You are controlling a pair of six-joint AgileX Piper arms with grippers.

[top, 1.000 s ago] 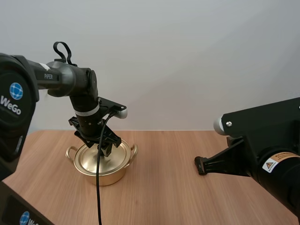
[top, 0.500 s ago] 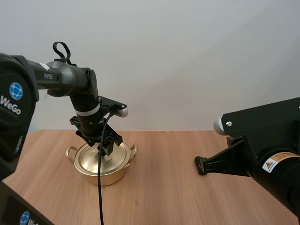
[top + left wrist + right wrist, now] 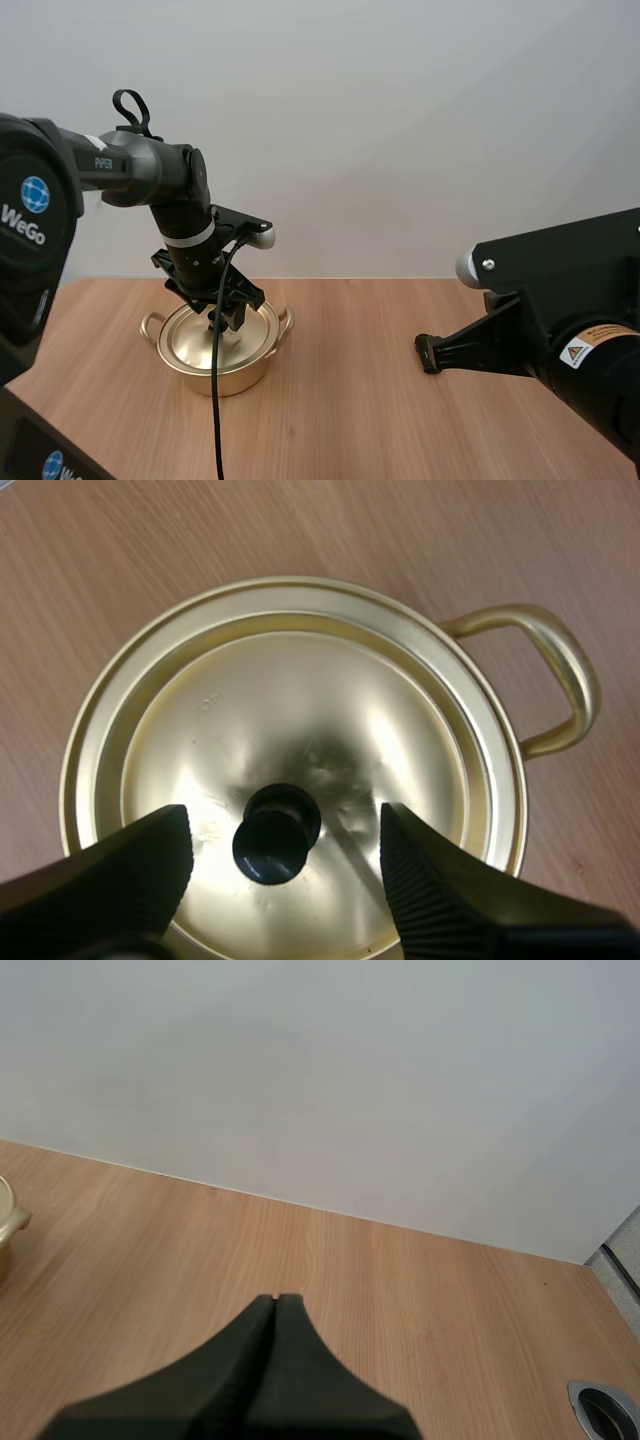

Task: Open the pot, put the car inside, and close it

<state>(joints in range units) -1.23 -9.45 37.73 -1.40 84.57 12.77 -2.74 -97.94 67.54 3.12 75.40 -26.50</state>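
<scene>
- Bench (image 3: 380,400): light wood grain, set against a plain pale wall (image 3: 400,120).
- Pot (image 3: 215,345): gold metal, round. It stands upright on the bench, toward the left side of the high view, just before the left arm. It has two loop handles, and the left wrist view shows one handle (image 3: 560,680) plainly.
- Lid (image 3: 300,730): gold, domed. It is seated level within the pot's rim, so the pot is closed.
- Knob (image 3: 277,832): black, round, at the lid's centre.
- Left tool (image 3: 283,825): directly over the lid, pointing down. The fingers (image 3: 130,865) stand apart with their ribbed faces turned inward, one on each side of the knob, with a gap on both sides. It grips nothing. Whether the tips touch the lid cannot be told.
- Right tool (image 3: 274,1305): fingers pressed together as one dark wedge, holding nothing. It is over bare bench at the right of the high view, well apart from the pot.
- Grommet (image 3: 600,1405): metal-ringed hole in the bench, near the right tool's side of the bench edge.
</scene>
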